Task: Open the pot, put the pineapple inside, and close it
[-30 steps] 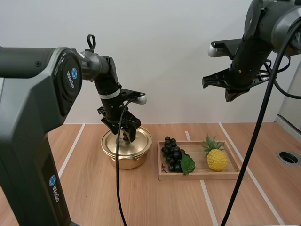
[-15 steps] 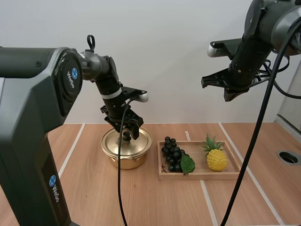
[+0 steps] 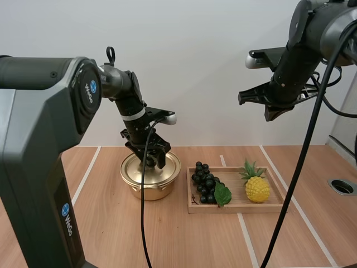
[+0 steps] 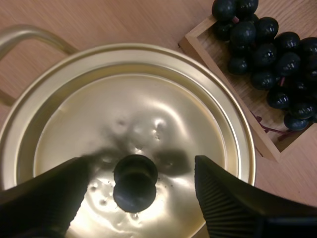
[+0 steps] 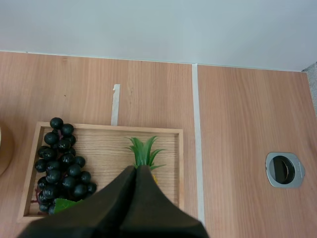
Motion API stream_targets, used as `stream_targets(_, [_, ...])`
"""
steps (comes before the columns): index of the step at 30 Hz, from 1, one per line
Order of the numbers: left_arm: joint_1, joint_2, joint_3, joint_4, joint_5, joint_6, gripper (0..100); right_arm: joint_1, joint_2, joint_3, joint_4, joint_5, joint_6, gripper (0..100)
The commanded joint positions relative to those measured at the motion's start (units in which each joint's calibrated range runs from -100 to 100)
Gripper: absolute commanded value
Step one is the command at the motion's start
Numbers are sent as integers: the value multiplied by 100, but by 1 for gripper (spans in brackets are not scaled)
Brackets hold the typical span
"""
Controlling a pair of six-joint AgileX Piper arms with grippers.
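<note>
A wooden surface (image 3: 111, 234) stood before a plain pale wall, with two robot arms reaching over it.

A gold pot (image 3: 150, 181) sat on the surface, left of centre, with its lid (image 3: 136, 167) on. The left tool (image 3: 149, 162) pointed down just above the lid. In the left wrist view, the left tool (image 4: 141, 163) had its two black fingers (image 4: 233, 198) spread apart, their ribbed faces turned toward each other. The lid's (image 4: 148, 114) black knob (image 4: 134, 181) stood in the gap between them, and neither finger touched it. A curved handle (image 4: 29, 34) showed at the pot's edge.

A shallow wooden tray (image 3: 237, 209) lay just beside the pot, on its right. A bunch of dark grapes (image 3: 205, 183) filled the tray's left end, nearest the pot. The yellow pineapple (image 3: 256, 187) lay on its side at the tray's right end, green crown toward the wall, apart from the grapes.

The right tool (image 3: 272, 111) was held high above the tray, well clear of everything. In the right wrist view, the right tool (image 5: 136, 168) had its fingers pressed together as one dark wedge, holding nothing. Past it lay the tray (image 5: 109, 128), the grapes (image 5: 62, 158) and the pineapple's (image 5: 143, 148) leaves.
</note>
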Motion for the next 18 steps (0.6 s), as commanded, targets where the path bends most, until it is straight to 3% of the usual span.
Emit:
stream_targets(1, [-18,63,21,-75,-126,8,100,-18,-53,-1,4,11,-58,0])
stream_targets(3, [-18,75,21,-75,-146,8,94,-18,-53,-1,4,11,-58,0])
stream_targets(6, [-18,75,21,-75,-128,8,67,-18,-53,-1,4,11,-58,0])
stream_targets(10, [-18,75,21,-55,116,8,3,-18,-53,-1,4,11,-58,0])
stream_targets(18, [-18,44,-198,-30,253,42,0,-18,-53,-1,4,11,-39,0])
